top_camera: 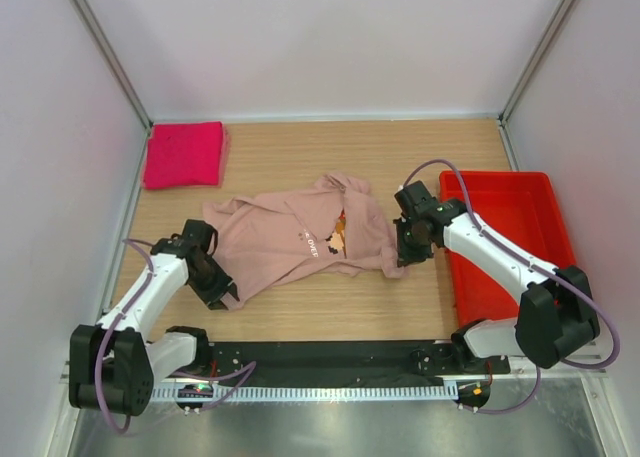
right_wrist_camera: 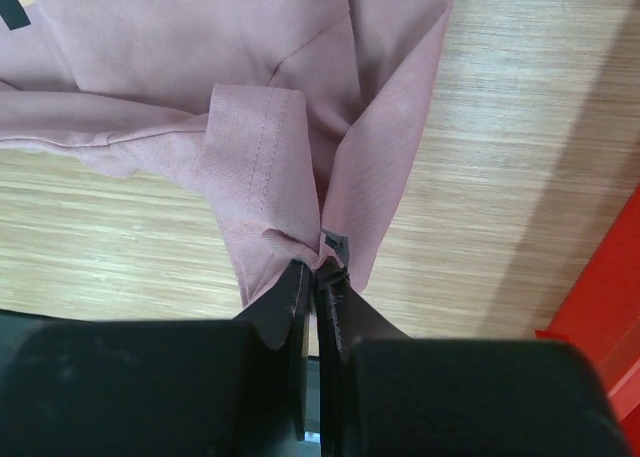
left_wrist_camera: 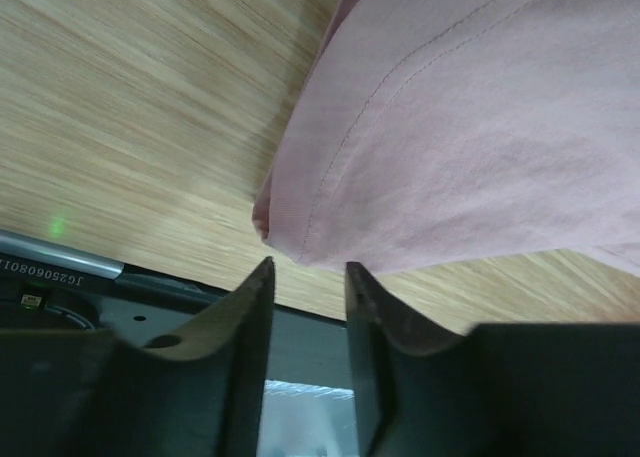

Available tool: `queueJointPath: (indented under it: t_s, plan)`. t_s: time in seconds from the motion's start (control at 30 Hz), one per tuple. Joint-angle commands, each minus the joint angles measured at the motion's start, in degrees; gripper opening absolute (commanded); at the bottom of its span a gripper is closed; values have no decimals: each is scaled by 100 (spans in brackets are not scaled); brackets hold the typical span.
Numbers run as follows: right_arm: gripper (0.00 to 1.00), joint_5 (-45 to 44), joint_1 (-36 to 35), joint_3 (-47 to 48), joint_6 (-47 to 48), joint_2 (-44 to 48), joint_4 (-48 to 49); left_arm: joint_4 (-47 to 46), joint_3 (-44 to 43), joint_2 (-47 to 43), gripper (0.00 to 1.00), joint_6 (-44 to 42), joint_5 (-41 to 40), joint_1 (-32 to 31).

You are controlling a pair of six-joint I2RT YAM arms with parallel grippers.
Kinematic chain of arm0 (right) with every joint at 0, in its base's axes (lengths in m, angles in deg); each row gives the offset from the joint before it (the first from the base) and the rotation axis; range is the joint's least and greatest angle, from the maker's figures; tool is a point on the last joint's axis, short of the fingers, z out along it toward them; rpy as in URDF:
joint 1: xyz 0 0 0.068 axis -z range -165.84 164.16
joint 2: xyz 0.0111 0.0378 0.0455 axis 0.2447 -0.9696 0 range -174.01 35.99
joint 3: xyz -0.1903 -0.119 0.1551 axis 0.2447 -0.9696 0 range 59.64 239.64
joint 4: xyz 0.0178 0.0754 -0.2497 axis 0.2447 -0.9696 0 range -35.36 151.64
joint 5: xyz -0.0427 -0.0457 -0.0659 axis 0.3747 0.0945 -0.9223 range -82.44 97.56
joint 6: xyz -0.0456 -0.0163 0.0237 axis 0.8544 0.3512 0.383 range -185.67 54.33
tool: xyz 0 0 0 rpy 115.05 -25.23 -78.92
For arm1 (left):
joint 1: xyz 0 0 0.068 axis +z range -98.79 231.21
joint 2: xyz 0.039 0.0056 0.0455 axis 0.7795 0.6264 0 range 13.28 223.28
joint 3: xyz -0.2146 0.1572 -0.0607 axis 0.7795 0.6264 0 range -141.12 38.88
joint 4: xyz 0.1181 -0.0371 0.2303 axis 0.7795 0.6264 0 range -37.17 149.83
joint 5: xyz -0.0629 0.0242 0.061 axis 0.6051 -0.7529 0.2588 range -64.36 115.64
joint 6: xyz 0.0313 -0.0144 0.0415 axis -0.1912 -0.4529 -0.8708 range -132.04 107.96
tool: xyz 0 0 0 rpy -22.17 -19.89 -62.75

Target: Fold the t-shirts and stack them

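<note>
1. Magenta t-shirt (top_camera: 185,154): lies as a compact folded rectangle at 10 o'clock on the table (top_camera: 300,147). I judge this one done.
2. Pale pink t-shirt (top_camera: 300,239): mid-table, rumpled, print partly showing, one side turned over itself. Not yet a tidy fold.
3. My left tool (left_wrist_camera: 308,267): fingers spread, at the shirt's 8 o'clock corner. The hem sits just past the tips and nothing is between them.
4. My right tool (right_wrist_camera: 318,267): pressed together, pinching a gathered bit of the shirt's edge at its 3 o'clock side, beside the red bin (top_camera: 510,217).
5. Judgement: roughly halfway. Left to do: flatten and fold the pale shirt, then carry it onto the magenta one.
</note>
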Motion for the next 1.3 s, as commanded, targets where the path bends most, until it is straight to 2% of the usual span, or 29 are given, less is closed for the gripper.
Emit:
queueJointPath:
  t_s: [0.0, 0.07, 0.27, 0.53, 0.73, 0.77, 0.9, 1.1, 1.23, 1.27]
  plan:
    - [6, 96, 11, 54, 168, -9, 129, -114, 39, -124, 38, 200, -138, -20]
    - [6, 104, 2, 45, 177, -9, 129, -132, 118, -159, 43, 288, -103, -20]
    - [6, 148, 2, 18, 230, -35, 155, -387, 374, -133, 48, 543, -138, -29]
    - [6, 210, 2, 27, 265, -79, 164, -826, 453, 254, 47, 692, -191, -29]
    - [6, 219, 2, 71, 195, -70, 129, -1213, 584, 553, 31, 737, -24, -29]
    - [6, 227, 11, 63, 177, -70, 120, -1239, 611, 570, 22, 737, 11, -29]
    - [6, 280, 11, -43, 80, -79, 155, -1187, 611, 448, 0, 710, 99, -38]
    - [11, 534, 11, -192, -166, -149, 94, -142, -257, -255, 0, 385, -243, -29]
    - [21, 1096, 2, -263, -175, -237, -46, 570, -1310, -467, 0, -88, -856, -38]
    - [27, 1150, 11, -254, -175, -246, -90, 771, -1436, -458, 0, -168, -894, -38]
